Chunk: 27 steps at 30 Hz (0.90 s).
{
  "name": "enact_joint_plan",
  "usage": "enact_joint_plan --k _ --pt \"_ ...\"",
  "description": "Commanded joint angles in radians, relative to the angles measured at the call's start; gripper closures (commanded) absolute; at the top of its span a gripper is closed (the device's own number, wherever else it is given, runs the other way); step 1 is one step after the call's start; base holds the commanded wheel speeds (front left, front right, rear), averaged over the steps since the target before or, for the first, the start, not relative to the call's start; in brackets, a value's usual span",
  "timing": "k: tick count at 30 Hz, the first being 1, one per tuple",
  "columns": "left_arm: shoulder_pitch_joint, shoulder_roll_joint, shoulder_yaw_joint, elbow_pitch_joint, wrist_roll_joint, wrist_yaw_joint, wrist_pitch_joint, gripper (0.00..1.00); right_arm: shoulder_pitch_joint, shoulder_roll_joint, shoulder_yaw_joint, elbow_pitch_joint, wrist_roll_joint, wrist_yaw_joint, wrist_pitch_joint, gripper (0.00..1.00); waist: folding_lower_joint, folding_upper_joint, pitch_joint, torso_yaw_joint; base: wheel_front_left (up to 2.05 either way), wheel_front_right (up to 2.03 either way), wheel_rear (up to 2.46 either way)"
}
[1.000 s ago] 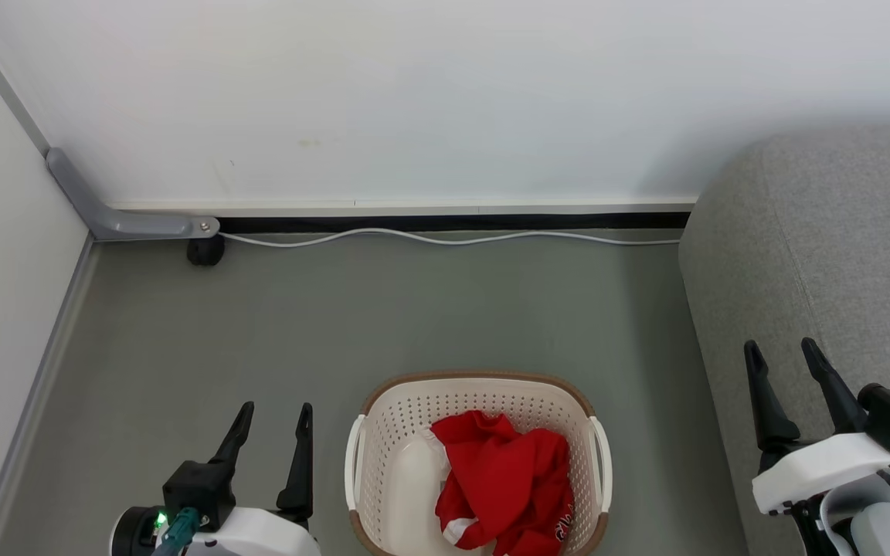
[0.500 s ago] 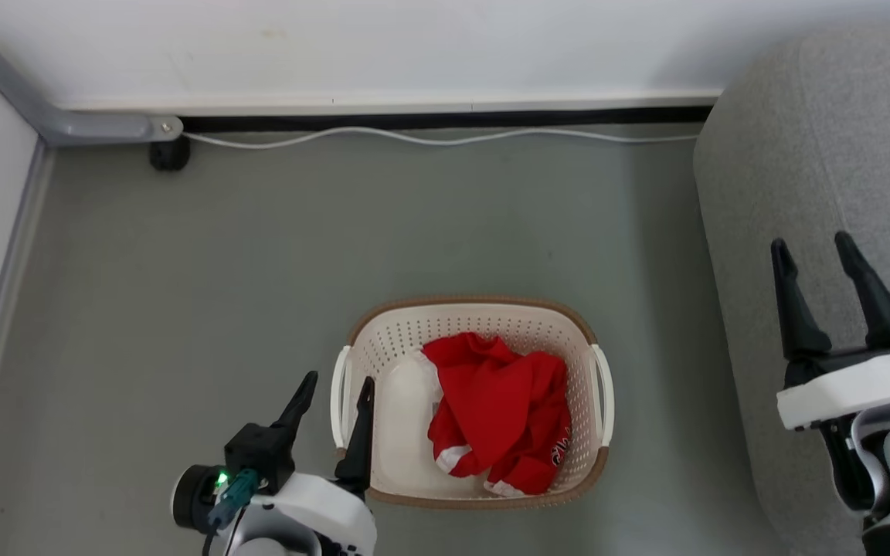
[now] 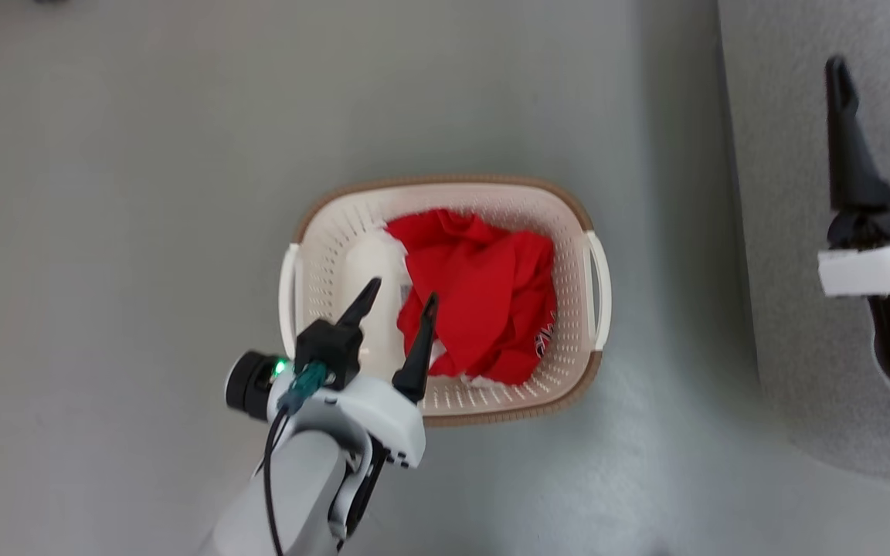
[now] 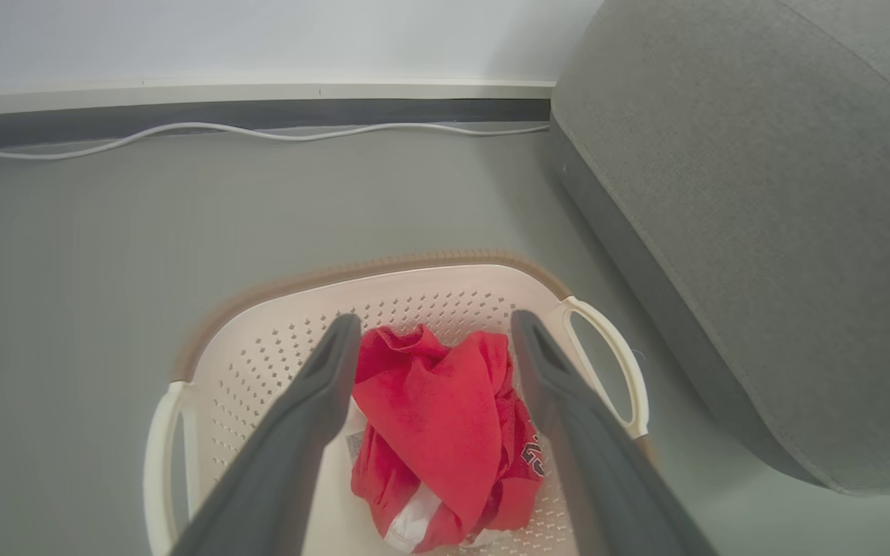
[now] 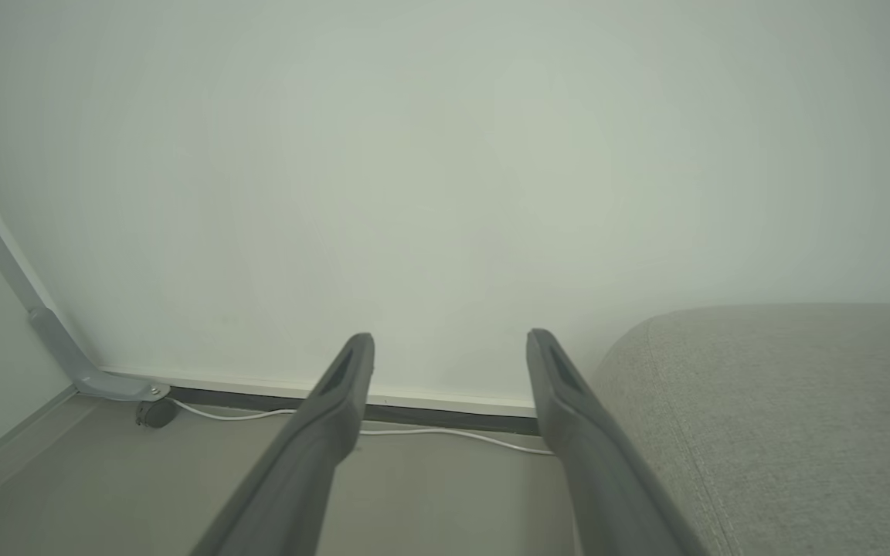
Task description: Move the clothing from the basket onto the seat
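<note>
1. Here, the grey floor (image 3: 105, 232) carries everything; in the left wrist view it runs to a white wall (image 4: 259, 38) at its far edge.
2. The grey woven sofa (image 3: 785, 232) stands along the floor's right edge, and its rounded end reaches almost to the wall.
3. The cream perforated laundry basket (image 3: 445, 182), with a brown rim and two white side handles, stands on the floor near the sofa's base but apart from it.
4. The red clothing (image 3: 484, 286) lies crumpled inside the basket, heaped towards the right handle. White trim shows at its near edge, and the basket's left bottom is bare.
5. The left gripper (image 3: 402, 289) hangs over the basket's near left corner with its two dark fingers spread wide and nothing between them. The right fingertip sits at the clothing's left edge; I cannot tell whether it touches.
6. The right gripper (image 3: 876, 54) hovers above the sofa, fingers equally wide apart and empty.
7. A thin white cable (image 4: 259, 133) lies along the floor's far edge at the wall.
</note>
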<state>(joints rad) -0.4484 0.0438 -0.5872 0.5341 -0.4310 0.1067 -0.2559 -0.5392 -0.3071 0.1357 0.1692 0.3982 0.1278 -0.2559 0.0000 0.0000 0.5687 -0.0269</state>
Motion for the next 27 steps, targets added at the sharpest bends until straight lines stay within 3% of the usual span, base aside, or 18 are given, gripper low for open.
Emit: enact_joint_plan --k 1,8,27 --pt "-0.043 0.006 0.003 0.005 -0.008 0.004 -0.006 0.00 -0.016 -0.015 0.016 -0.039 0.009 0.003 -0.006 0.00 0.0000 0.0000 0.096 -0.037 0.00 0.00 0.00" --pt "-0.204 0.006 -0.104 0.143 -0.041 -0.001 -0.006 0.00 -0.109 -0.001 0.045 -0.086 0.021 0.003 -0.006 0.00 0.0000 0.0000 0.215 -0.094 0.00 0.00 0.00" --pt "-0.533 0.006 -0.252 0.551 -0.171 -0.043 0.000 0.00 -0.216 0.098 0.080 -0.131 0.061 0.003 -0.006 0.00 0.0000 0.0000 0.424 -0.245 0.00 0.00 0.00"
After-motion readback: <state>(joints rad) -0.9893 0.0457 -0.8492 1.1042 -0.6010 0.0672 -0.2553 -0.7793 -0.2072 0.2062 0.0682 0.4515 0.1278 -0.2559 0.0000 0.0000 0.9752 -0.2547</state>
